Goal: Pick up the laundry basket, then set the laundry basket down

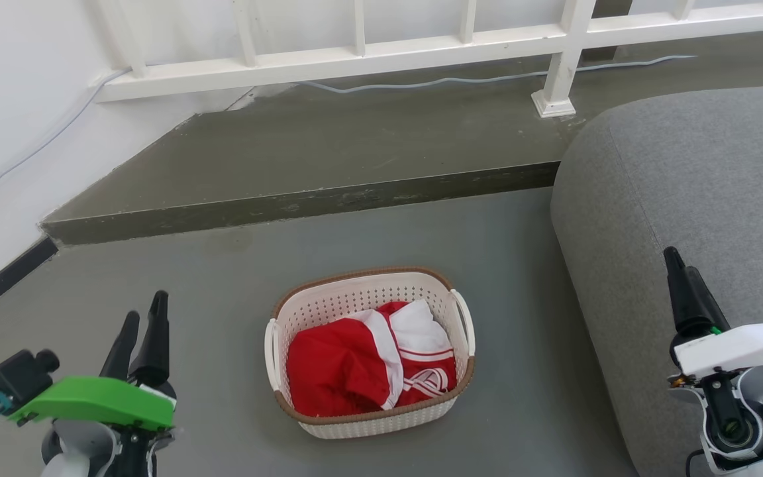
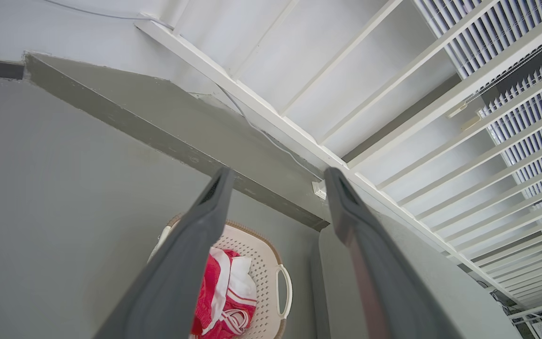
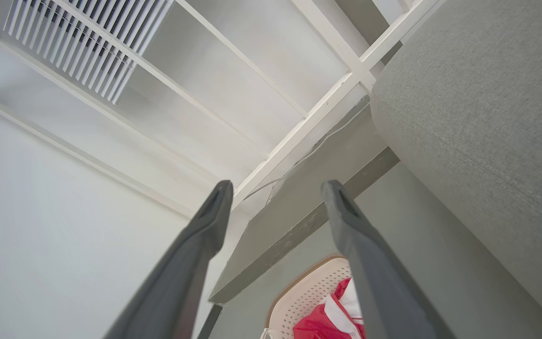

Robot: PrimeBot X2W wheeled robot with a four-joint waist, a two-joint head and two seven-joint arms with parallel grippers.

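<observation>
Here we are at the start line: the laundry basket (image 1: 355,298) sits flat on the grey floor (image 1: 156,265), upright, with a red and white garment (image 1: 348,364) bundled inside it. Nothing has hold of it. The left gripper (image 1: 146,305) hangs to the basket's left, well apart from it, fingers spread and nothing between them. The left wrist view looks past those parted fingers at the basket, low and off to one side. Over on the basket's right, the right gripper (image 1: 681,265) hovers in front of the grey sofa (image 1: 686,165). Its wrist view shows its fingers spread too, empty, with part of the basket and the garment showing below.

Beyond the basket lies a raised step (image 1: 328,152), then a white railing (image 1: 355,53).

So, by my read, nothing is in the bag yet: the lift isn't done, and neither is the set-down. The two white loop handles, one on the left (image 1: 270,354) and one on the right (image 1: 464,318), stand free and look like the likely targets. Both arms would have to close in and drop to reach them.
</observation>
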